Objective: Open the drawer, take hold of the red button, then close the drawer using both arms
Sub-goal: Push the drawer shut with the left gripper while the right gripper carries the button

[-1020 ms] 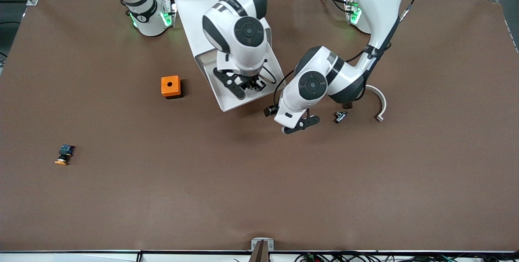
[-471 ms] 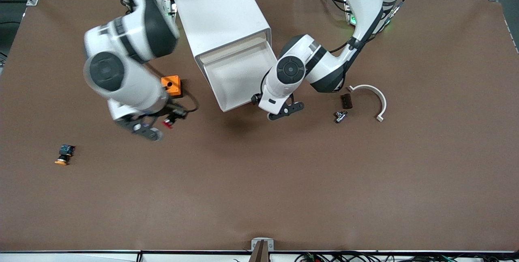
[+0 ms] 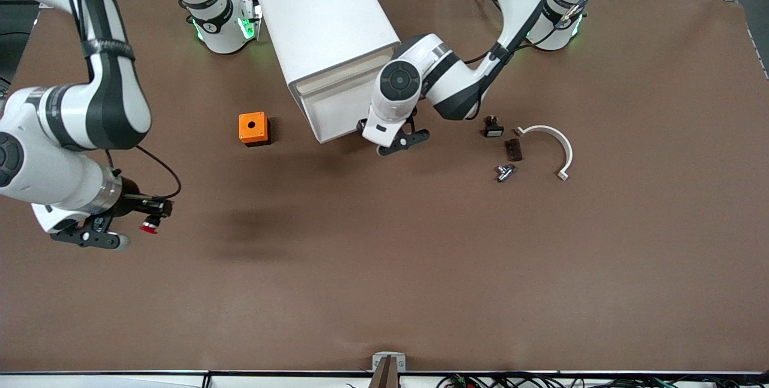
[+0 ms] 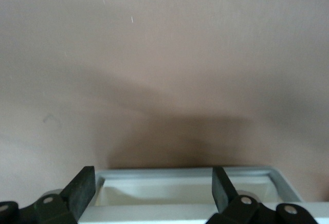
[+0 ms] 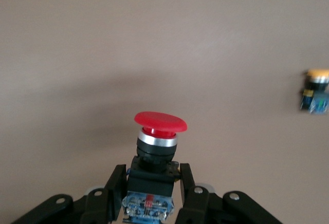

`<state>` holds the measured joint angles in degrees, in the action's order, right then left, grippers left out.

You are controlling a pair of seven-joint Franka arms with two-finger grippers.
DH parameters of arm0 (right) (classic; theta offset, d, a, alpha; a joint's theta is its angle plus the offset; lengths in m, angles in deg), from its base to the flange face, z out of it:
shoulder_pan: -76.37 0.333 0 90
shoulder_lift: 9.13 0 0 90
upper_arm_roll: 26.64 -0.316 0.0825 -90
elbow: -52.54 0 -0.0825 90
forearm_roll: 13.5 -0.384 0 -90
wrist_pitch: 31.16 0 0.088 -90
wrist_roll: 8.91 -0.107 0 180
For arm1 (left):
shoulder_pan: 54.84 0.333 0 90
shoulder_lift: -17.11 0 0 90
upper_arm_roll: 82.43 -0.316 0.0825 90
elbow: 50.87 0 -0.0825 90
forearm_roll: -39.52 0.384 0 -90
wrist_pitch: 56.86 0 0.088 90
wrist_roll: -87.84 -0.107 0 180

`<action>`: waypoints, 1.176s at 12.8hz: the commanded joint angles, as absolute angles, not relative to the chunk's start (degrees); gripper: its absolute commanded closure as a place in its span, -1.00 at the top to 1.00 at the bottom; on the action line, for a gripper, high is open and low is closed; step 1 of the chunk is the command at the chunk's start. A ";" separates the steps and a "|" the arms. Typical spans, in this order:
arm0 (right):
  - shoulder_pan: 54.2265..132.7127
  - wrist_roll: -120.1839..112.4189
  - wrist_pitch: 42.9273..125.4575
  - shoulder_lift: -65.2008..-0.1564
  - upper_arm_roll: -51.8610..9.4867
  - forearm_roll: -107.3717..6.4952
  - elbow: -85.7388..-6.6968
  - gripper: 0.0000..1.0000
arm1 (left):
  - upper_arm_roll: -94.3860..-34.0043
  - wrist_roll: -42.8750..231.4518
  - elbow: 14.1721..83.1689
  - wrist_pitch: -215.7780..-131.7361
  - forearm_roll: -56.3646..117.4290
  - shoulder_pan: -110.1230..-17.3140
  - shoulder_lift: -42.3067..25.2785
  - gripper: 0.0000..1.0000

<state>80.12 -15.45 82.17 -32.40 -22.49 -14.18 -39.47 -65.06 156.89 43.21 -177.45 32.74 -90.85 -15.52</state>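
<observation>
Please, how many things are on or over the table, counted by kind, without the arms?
Push buttons: 2 (red button in the right pincer; orange-capped button)
Orange cube: 1
White cabinet: 1
Small loose parts: 4 (black part, brown part, metal part, white curved piece)
Total: 8

Red-capped button (image 5: pixel 156 147) in right tool (image 5: pixel 151 185)

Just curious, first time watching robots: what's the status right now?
Right gripper shut on red button, above table. Left gripper open at drawer front, drawer part open. Nothing blocking.
</observation>
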 commanded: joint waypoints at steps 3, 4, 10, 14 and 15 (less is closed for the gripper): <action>72.43 -6.38 95.03 -36.27 -23.91 -10.17 -46.07 -1.00 | -60.56 163.23 46.08 -177.71 33.81 -91.06 -13.57 1.00; 71.20 -4.71 96.61 -37.76 -23.91 -10.16 -45.99 -1.00 | -59.50 164.29 46.69 -177.71 33.81 -91.06 -13.57 1.00; 66.62 3.12 104.62 -45.59 -23.91 -10.16 -45.90 -1.00 | -57.21 169.57 47.84 -177.71 33.81 -92.28 -14.88 1.00; 66.53 2.86 104.63 -45.95 -24.00 -10.86 -45.72 0.99 | -58.08 168.97 46.96 -177.97 34.33 -91.59 -14.88 1.00; 66.44 2.86 104.54 -45.95 -24.00 -10.87 -45.63 1.00 | -59.22 168.87 46.09 -177.80 35.47 -90.80 -14.62 1.00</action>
